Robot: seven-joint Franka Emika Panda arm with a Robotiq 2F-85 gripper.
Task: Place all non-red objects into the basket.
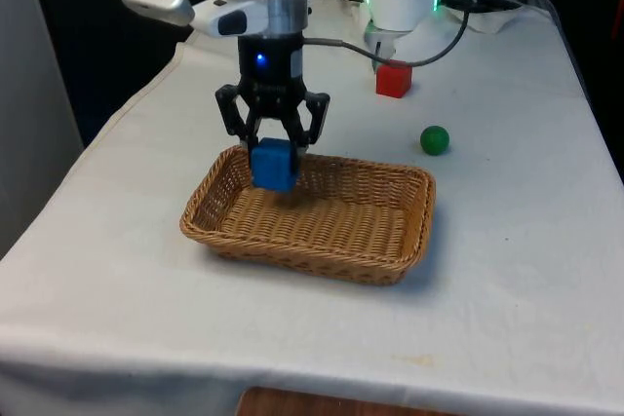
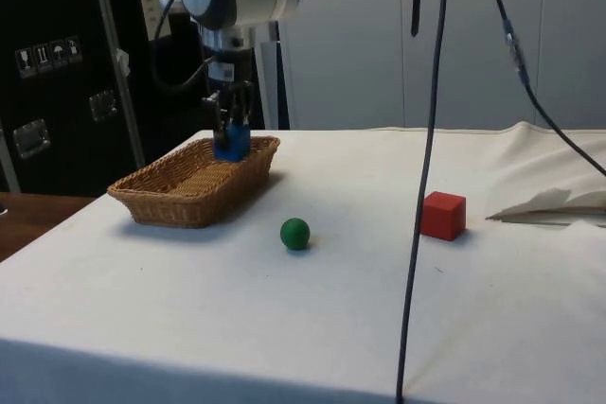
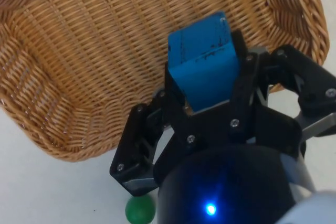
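Note:
My gripper [image 1: 277, 148] hangs over the far left end of the wicker basket [image 1: 292, 252] and is shut on a blue cube [image 1: 274, 165]. The cube sits slightly tilted between the black fingers, just above the basket floor [image 3: 79, 72]. In the side view the gripper [image 2: 230, 130] and blue cube [image 2: 231, 143] are at the basket's [image 2: 180, 203] far end. In the wrist view the blue cube [image 3: 202, 59] is clamped in the gripper [image 3: 207, 85]. A green ball [image 1: 435, 139] rests on the cloth right of the basket. A red cube [image 1: 394, 79] stands farther back near the robot base.
The green ball [image 2: 295, 233] lies a short way from the basket's long side, and the red cube [image 2: 443, 215] is beyond it. Black cables [image 2: 426, 139] hang across the side view. A folded bit of cloth [image 2: 554, 203] lies at the table's far edge.

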